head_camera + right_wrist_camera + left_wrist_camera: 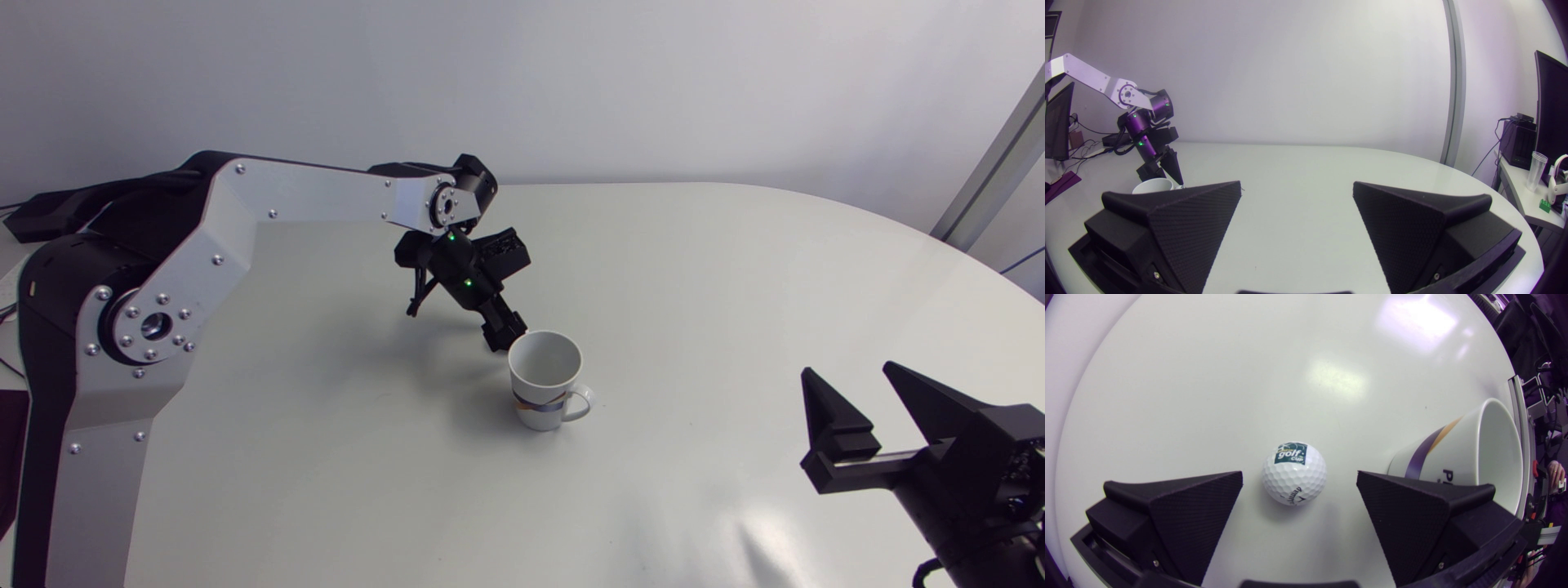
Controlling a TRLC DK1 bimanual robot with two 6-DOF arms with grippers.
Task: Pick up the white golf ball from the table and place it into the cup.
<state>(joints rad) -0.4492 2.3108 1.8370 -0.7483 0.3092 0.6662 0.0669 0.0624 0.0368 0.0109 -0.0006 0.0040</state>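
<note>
The white golf ball [1294, 473] is lying on the table [694, 269], not yet lifted. It is sitting between the wedge fingers of the left gripper [1299, 475], which is standing wide with a gap on either side of the ball and neither finger touching it. In the head view the ball is hiding behind this gripper.

The main hazard is looking like the white mug [545, 376]. It is standing upright just beside one finger, at that gripper's 4 o'clock in the head view, and I cannot tell whether the two are touching. A sideways shift while closing could be nudging or tipping the mug. The ball is also round and hard, so an off-centre pinch could be squeezing it out ahead of the fingers and sending it rolling. The lift will then be needing to clear the mug's rim, which is sitting very close.

The right gripper [849, 376], also spread wide and holding nothing, is resting well apart at the mug's 3 o'clock and is not obstructing anything.
</note>
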